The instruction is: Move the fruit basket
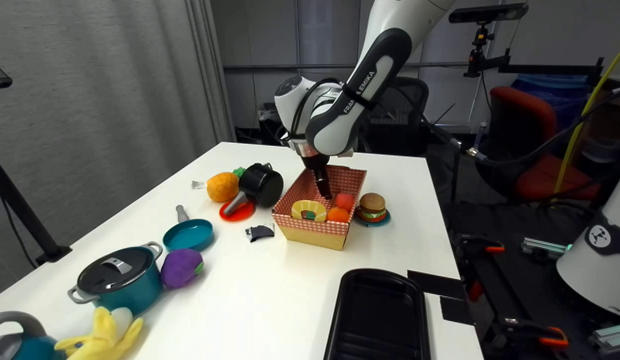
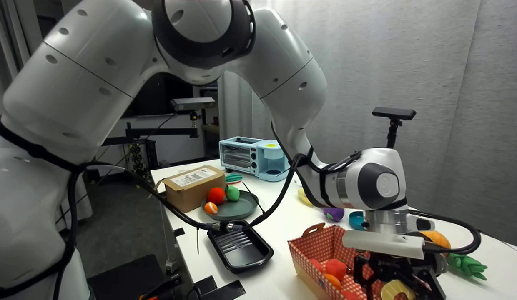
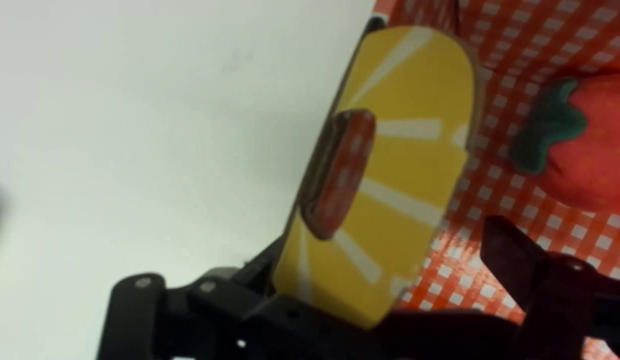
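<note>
Wrist view: gaping pincer (image 3: 386,237) straddles basket's (image 3: 527,27) handle (image 3: 415,155).

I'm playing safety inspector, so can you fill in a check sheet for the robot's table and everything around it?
Surface: white table, black strips near one edge
Job's things: fruit basket upright, red fruit and orange fruit inside
Clutter: lidded teal pot, teal pan, black tray, toy burger beside the basket
Tool: open, seemingly straddling a yellow basket handle; contact unclear
Cables: black cable along the arm, sagging in loops
Surroundings: grey curtain, red chair
</note>
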